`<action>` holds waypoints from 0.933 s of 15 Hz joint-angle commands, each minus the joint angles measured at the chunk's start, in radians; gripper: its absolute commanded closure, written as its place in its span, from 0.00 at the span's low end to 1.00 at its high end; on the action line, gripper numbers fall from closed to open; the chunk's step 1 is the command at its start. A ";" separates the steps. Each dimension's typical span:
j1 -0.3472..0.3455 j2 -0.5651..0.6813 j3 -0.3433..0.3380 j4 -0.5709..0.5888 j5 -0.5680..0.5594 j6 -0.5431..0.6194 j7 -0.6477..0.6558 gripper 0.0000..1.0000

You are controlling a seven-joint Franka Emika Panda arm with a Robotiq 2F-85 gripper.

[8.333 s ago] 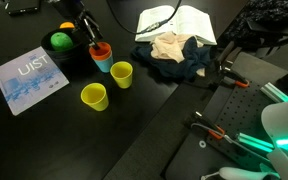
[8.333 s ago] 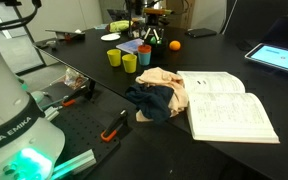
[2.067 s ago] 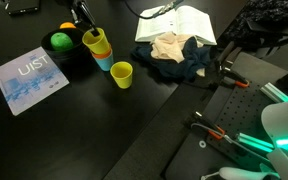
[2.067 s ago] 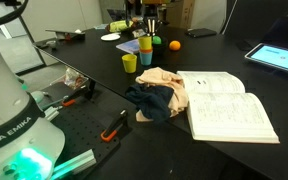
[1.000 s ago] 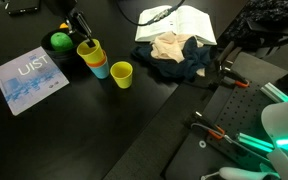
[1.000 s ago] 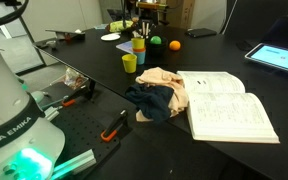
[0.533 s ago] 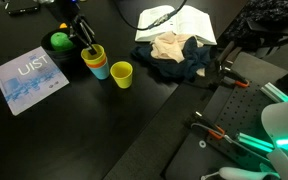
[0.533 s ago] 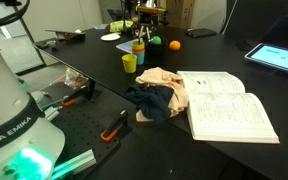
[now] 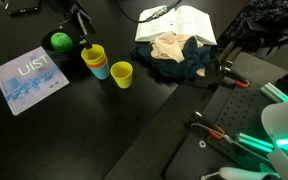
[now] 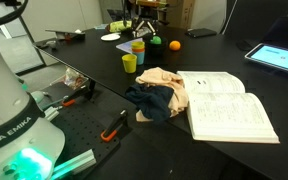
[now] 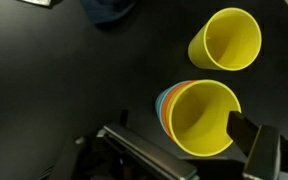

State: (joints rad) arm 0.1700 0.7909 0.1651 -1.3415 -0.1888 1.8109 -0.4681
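A yellow cup (image 9: 94, 55) sits nested in an orange cup and a blue cup, forming one stack on the black table in both exterior views (image 10: 137, 50). In the wrist view the stack (image 11: 199, 118) lies just below the camera, with its orange and blue rims showing on the left. My gripper (image 9: 82, 32) hangs just above and behind the stack. Its jaws stand apart, with one dark finger (image 11: 249, 140) beside the yellow rim, and it holds nothing. A second yellow cup (image 9: 121, 74) stands alone next to the stack and also shows in the wrist view (image 11: 227, 40).
A green ball (image 9: 59, 42) lies behind the stack and an orange ball (image 10: 174, 45) is nearby. A blue UIST booklet (image 9: 29, 78), a heap of clothes (image 9: 174, 55), an open book (image 10: 229, 105) and a tablet (image 10: 279, 57) lie on the table.
The yellow cup came down in my gripper and now sits in the orange and blue stack. The gripper has let go and risen a little.
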 commanded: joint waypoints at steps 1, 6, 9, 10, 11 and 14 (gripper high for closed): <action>-0.016 -0.072 0.009 -0.025 0.029 -0.109 0.003 0.00; -0.025 -0.139 0.017 -0.136 0.050 -0.133 0.010 0.00; -0.031 -0.157 0.019 -0.189 0.068 -0.128 0.013 0.00; -0.033 -0.163 0.019 -0.208 0.071 -0.125 0.013 0.00; -0.035 -0.168 0.017 -0.223 0.073 -0.122 0.016 0.00; -0.041 -0.179 0.013 -0.266 0.074 -0.109 0.028 0.00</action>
State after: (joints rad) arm 0.1476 0.6664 0.1703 -1.5313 -0.1353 1.6810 -0.4571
